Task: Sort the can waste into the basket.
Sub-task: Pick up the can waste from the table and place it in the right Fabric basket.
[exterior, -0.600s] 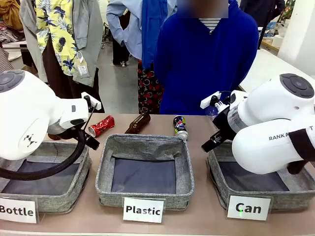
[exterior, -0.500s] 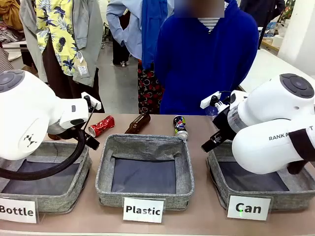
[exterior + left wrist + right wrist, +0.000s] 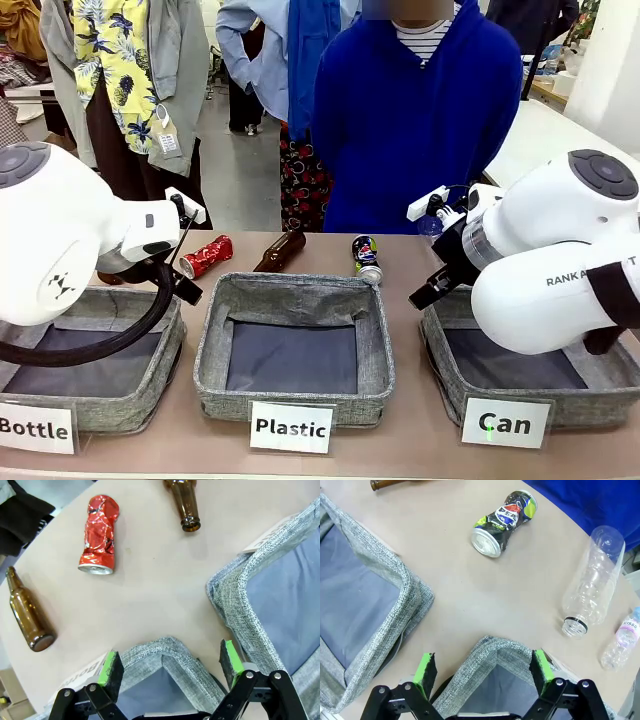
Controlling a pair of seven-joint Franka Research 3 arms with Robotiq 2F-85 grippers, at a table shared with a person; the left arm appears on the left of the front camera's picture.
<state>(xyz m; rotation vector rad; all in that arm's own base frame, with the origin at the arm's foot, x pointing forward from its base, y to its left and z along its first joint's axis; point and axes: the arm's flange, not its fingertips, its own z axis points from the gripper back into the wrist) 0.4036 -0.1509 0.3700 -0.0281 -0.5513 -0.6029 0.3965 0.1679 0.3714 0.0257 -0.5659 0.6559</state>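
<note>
Nothing among the arms or cans has shifted since the earlier frame. The left fingers (image 3: 111, 672) are spread and empty above a corner of the Bottle basket (image 3: 150, 649); the right fingers (image 3: 425, 672) are spread and empty over a corner of the Can basket (image 3: 447, 385). Farther out on the surface (image 3: 150, 590), the crushed red can (image 3: 98, 535) lies between two brown bottles (image 3: 27, 612), and the dark can (image 3: 504, 522) lies near a clear plastic bottle (image 3: 592, 580), both outside the Can basket.
</note>
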